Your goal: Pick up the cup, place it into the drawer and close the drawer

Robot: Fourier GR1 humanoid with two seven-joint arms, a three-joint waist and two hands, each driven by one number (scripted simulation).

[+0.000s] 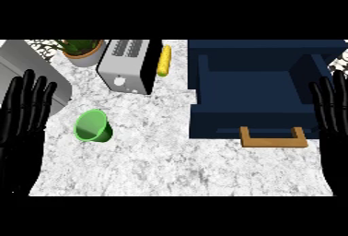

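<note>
Two black hands rest at the edges of the head view, both with fingers straight, pointing up and holding nothing: the left hand [24,115] at the left edge and the right hand [331,110] at the right edge. Between them lies a white marbled counter [170,166]. The green cup [93,126] stands on the counter's left part, its open mouth showing, near the left hand but apart from it and untouched. On the right sits a navy drawer [224,124], pulled open so that its dark inside shows, with a light brown wooden handle [273,143] on its near front panel; the right hand is just beside the drawer's right side. The cup is well apart from the drawer, outside it. Behind the cup stands a silver toaster [125,64], with a yellow cob of corn [164,60] lying just to its right and a potted plant [83,50] to its left at the far edge.
</note>
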